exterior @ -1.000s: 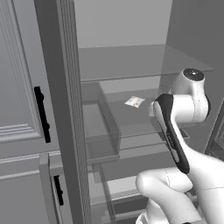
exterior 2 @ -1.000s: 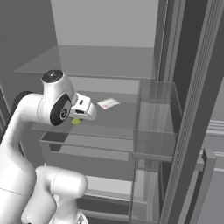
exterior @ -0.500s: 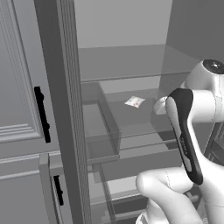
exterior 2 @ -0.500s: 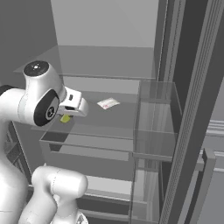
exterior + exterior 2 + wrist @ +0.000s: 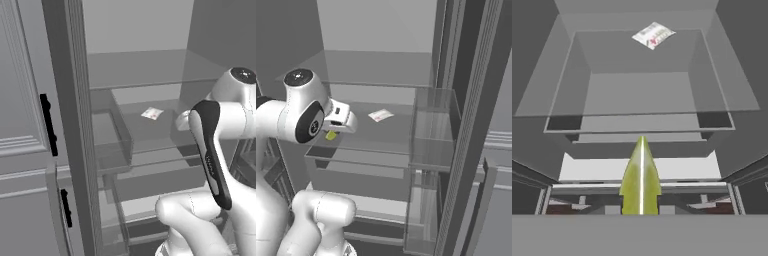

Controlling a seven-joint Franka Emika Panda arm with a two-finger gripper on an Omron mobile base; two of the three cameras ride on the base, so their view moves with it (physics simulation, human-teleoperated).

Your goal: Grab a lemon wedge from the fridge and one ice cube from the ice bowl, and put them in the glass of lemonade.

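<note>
The fridge [image 5: 371, 135] stands open in front of me, its pale grey shelves bare apart from a small white packet. My gripper [image 5: 332, 132] hovers in front of the middle shelf, shut on the lemon wedge [image 5: 331, 135], a tiny yellow-green piece hanging just under the hand. In the hand view the lemon wedge [image 5: 641, 181] points up from the bottom centre, in front of the shelf's edge. In the left base view my own forearm covers most of the hand [image 5: 183, 120]. The ice bowl and the glass of lemonade are out of view.
A white packet [image 5: 653, 35] lies far back on the middle shelf [image 5: 150, 131]. The open fridge door with a clear door bin [image 5: 432, 135] stands at the right. Another door's edge [image 5: 70, 130] and a panelled cabinet with black handles [image 5: 47, 125] are at the left.
The hand drew back from the shelf towards the fridge's front with the lemon wedge in it. Over the last half second it has hardly moved.
</note>
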